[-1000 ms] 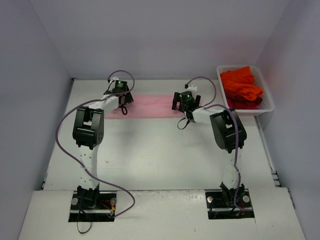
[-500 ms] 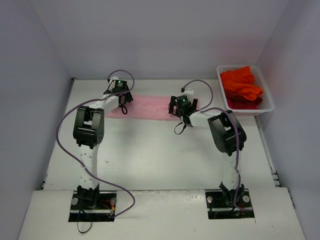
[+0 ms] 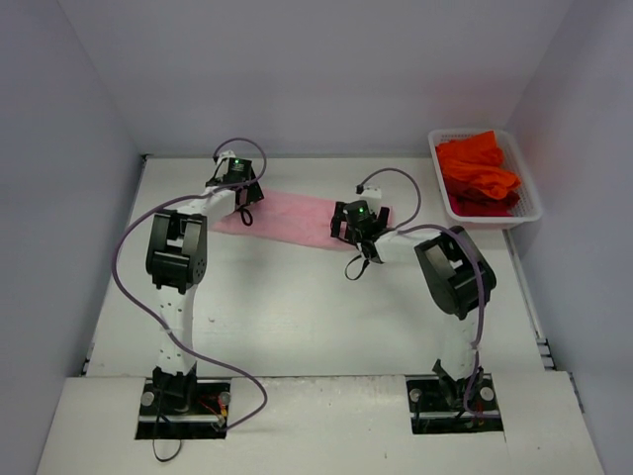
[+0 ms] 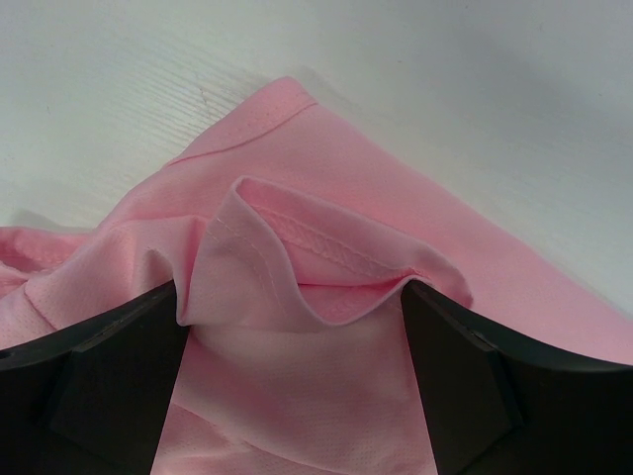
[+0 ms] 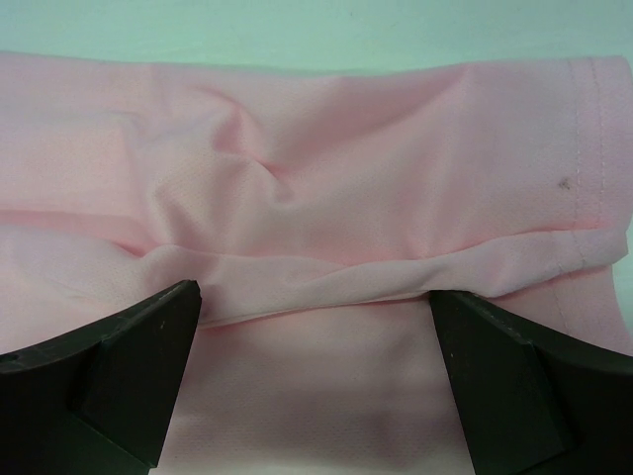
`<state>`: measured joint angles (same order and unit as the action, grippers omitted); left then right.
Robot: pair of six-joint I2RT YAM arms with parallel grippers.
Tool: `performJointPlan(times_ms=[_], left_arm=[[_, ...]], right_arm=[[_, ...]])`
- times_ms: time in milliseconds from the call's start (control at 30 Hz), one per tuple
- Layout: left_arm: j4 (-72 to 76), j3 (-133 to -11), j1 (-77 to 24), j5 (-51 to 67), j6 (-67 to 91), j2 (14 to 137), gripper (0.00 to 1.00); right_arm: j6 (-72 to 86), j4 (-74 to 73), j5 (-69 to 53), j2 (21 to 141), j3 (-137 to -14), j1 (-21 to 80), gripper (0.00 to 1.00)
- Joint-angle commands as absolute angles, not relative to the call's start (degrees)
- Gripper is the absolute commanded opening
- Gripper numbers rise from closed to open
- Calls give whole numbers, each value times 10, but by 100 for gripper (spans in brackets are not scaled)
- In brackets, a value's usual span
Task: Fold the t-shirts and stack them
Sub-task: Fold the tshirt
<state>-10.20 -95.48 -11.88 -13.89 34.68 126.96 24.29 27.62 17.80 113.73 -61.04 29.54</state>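
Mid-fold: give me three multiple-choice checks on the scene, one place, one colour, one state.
1. Where are the orange-red t-shirts? A) in the white basket, far right B) table centre C) by the arm bases
2. What colour is the spread t-shirt beneath the left pincer and right pincer? A) orange-red B) pink C) white
3. How do the right pincer's jaws stand? A) shut tight B) wide open over cloth C) out of view
Answers: 1A, the top view shows them heaped in it; 2B, both wrist views show pink cloth; 3B, its fingers stand far apart.
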Motion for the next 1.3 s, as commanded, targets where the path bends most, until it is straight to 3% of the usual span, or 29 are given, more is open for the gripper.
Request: performJointPlan(times_ms=[0,533,1267], left_arm=[[-92,-983,-114,-148,341,1265,81],[-92,-978,-114,-154,333,1266,82],[-98,-1027,-120,-128,345,1314,81]], right_arm=[[287,190,173,1119,-585,308,100],[319,149,220,1024,-540,366,100],[354,127,240,986,-500,436,100]])
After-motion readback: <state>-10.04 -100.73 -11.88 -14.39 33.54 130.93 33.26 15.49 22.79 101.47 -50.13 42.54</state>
